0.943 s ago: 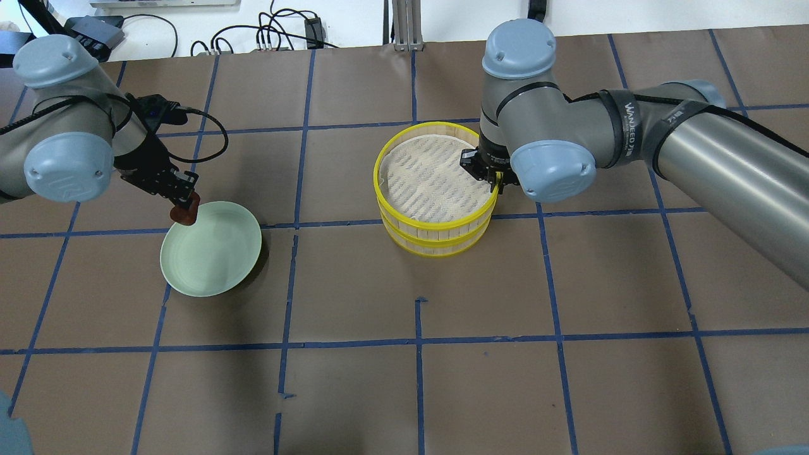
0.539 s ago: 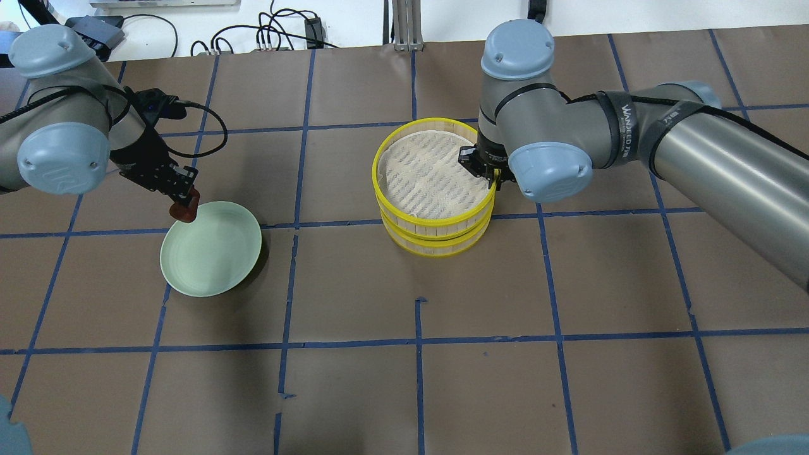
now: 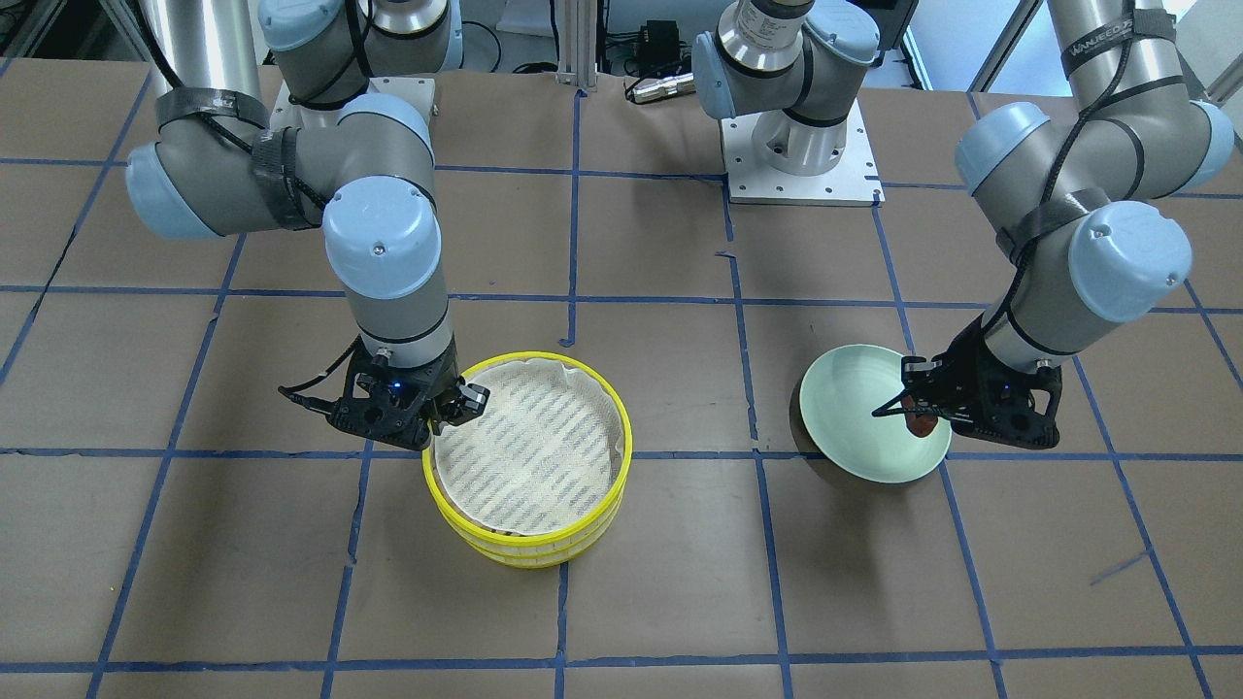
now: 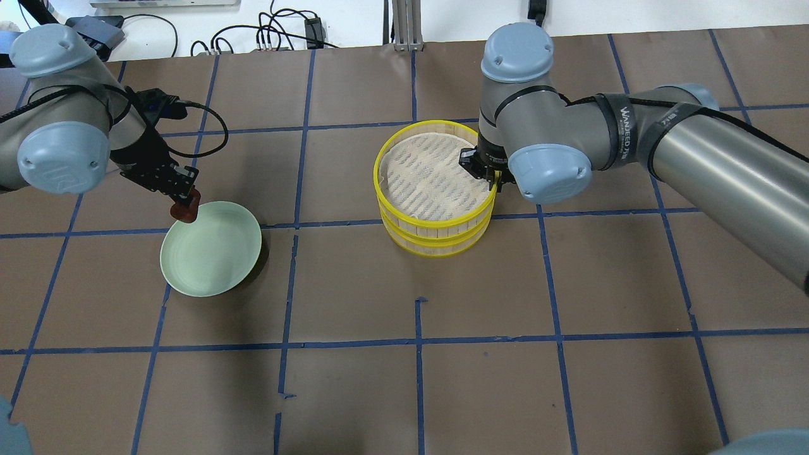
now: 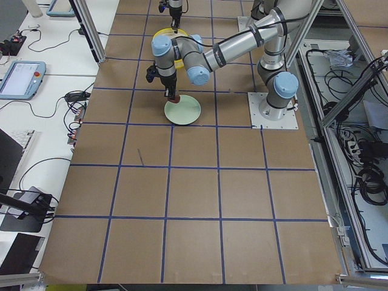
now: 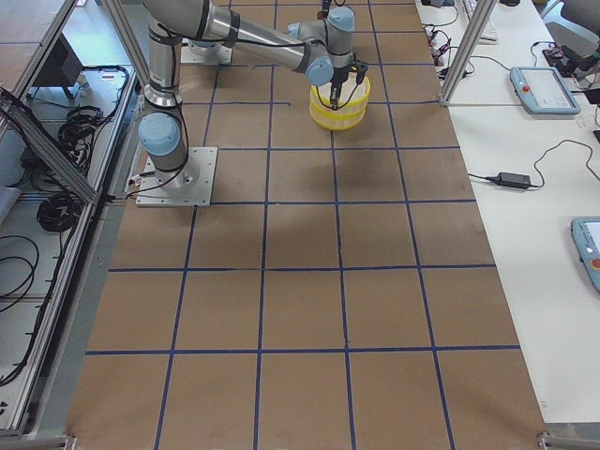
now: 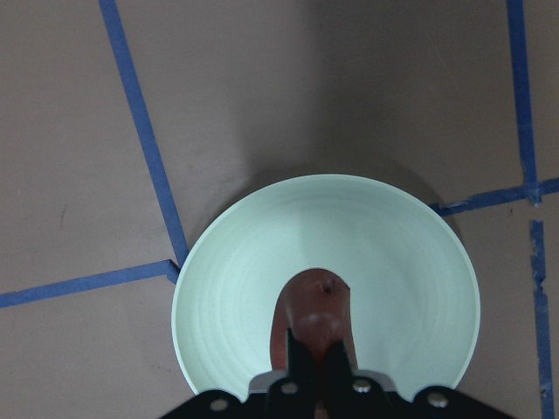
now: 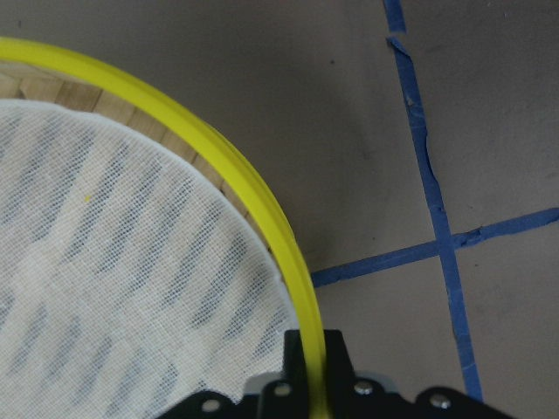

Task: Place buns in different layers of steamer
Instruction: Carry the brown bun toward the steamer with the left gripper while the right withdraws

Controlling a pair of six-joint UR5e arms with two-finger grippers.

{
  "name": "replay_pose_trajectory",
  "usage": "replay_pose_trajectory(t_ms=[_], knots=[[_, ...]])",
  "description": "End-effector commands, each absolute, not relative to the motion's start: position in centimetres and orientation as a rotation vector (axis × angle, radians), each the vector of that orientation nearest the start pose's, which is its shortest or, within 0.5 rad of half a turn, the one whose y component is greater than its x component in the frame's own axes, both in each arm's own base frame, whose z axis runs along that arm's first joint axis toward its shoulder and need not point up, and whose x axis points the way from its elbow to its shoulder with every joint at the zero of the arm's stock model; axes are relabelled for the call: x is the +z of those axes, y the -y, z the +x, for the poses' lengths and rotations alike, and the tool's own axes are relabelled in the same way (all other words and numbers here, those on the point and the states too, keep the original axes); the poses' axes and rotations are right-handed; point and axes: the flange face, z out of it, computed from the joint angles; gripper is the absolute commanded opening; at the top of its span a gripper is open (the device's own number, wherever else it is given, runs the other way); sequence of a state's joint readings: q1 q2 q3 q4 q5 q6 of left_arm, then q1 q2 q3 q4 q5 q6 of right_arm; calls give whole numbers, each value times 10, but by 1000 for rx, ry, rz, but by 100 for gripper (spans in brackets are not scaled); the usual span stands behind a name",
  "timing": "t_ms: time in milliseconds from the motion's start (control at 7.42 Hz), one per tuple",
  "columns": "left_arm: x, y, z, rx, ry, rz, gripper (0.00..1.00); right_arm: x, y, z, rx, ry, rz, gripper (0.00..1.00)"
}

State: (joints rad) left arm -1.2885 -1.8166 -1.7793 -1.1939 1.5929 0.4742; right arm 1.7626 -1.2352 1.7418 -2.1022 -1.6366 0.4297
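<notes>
L end effector (image 7: pixel 315 351) pinching reddish-brown bun (image 7: pixel 316 301), R end effector (image 8: pixel 313 358) pinching yellow-rimmed layer (image 4: pixel 436 222)

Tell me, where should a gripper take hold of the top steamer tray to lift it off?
Take the top tray by its thin yellow rim from straight above, one finger inside the wall, one outside. It is too wide to span, but the upright wall fits between fingers. The right gripper is shut on it so, on its own arm's side.
</notes>
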Motion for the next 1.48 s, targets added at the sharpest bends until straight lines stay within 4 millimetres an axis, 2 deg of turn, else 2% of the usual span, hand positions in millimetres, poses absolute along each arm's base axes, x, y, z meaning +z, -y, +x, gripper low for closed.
replay_pose_trajectory(t_ms=[0, 270, 404, 539, 674, 809, 943, 1078, 1213, 1348], knots=[[298, 564, 26, 145, -3138, 286, 4, 276, 549, 236, -70, -3173, 383, 20], [312, 568, 21, 150, -3141, 229, 4, 279, 551, 237, -94, -3160, 367, 71], [322, 573, 18, 154, -3143, 224, 4, 282, 550, 237, -104, -3159, 358, 83], [331, 577, 10, 183, -3152, 145, 5, 292, 556, 230, -123, -3179, 259, 92], [341, 582, -22, 154, -3158, 124, 5, 331, 562, 213, -196, -3168, 218, 95], [348, 583, -63, 132, -3178, 40, 5, 367, 564, 178, -171, -3167, 248, 96], [351, 580, -102, 124, -3208, -21, 6, 406, 557, 135, -109, -3171, 251, 96], [356, 570, -157, 119, -3206, -82, 6, 435, 549, 102, -101, -3119, 199, 99], [359, 556, -214, 125, -3249, -160, 5, 449, 545, 59, -105, -3109, 259, 99], [370, 549, -255, 82, -3326, -277, 5, 462, 539, 29, -120, -3116, 274, 100]])
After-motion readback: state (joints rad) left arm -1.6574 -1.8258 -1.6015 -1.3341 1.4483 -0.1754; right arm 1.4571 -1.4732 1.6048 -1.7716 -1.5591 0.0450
